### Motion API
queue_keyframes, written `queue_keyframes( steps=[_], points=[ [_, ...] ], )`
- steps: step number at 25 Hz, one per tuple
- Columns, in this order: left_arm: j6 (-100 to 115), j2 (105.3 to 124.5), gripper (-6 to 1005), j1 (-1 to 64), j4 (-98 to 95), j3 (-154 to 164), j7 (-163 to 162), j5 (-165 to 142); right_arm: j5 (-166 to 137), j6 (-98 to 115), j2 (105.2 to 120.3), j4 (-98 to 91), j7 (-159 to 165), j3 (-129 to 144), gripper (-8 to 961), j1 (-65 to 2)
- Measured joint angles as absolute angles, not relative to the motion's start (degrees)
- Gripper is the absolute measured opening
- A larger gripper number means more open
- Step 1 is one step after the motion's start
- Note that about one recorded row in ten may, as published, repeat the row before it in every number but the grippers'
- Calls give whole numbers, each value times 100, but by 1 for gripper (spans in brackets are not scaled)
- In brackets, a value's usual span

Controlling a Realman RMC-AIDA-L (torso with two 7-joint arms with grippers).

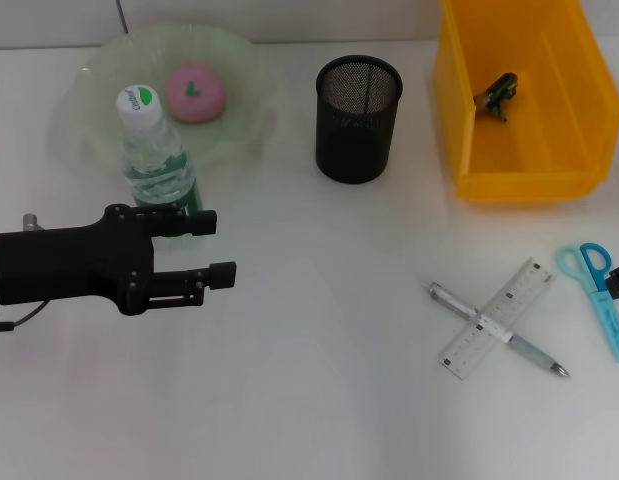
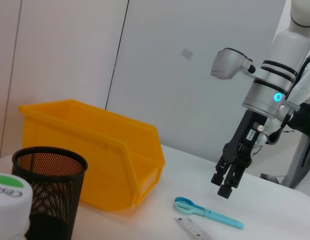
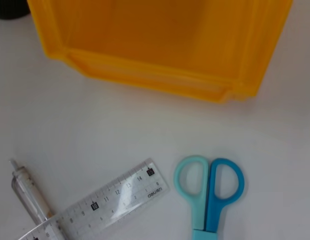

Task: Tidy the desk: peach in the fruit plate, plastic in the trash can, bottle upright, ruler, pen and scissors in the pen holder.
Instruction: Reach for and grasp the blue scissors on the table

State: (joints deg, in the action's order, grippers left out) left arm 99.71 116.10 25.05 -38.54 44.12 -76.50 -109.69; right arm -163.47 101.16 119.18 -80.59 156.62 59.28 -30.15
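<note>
The clear bottle with a white cap stands upright in front of the green fruit plate, which holds the pink peach. My left gripper is open and empty just in front of the bottle. The pen and ruler lie crossed at the right front. The blue scissors lie beside them and also show in the right wrist view. My right gripper hovers open just above the scissors. The plastic piece lies in the yellow bin.
The black mesh pen holder stands at the back middle, between the plate and the yellow bin. It also shows in the left wrist view, next to the bin. The table's right edge is close to the scissors.
</note>
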Motion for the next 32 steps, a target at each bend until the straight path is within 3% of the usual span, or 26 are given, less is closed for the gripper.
queue_keyframes(
  steps=[32],
  points=[
    [9985, 11628, 725, 2495, -3888, 4412, -7610, -10969, -16312, 9820, 11955, -7774, 16011, 6538, 741, -2885]
  ],
)
